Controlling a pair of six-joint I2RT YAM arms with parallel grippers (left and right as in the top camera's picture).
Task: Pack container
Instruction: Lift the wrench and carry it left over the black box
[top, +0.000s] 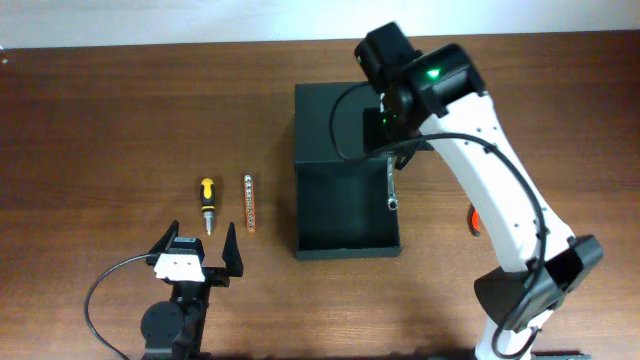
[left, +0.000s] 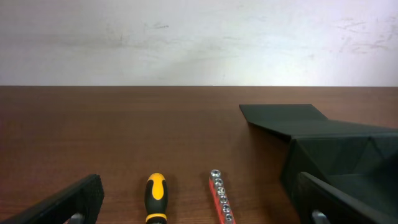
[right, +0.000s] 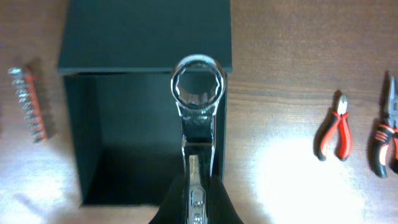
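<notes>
Left jaws gape wide and empty at the near edge of the counter (top: 100, 130); right jaws grip a wrench at the container.
Ahead of the left jaws lie a yellow-and-black screwdriver (top: 207, 203) and, just beside it, a red bit strip (top: 249, 203). Right of these sits the black container (top: 340, 215), open, its flap flat behind. Right jaws are closed tight on a ring wrench (right: 198, 93) above the container's right wall. Two red-handled pliers (right: 336, 127) lie farther right.
</notes>
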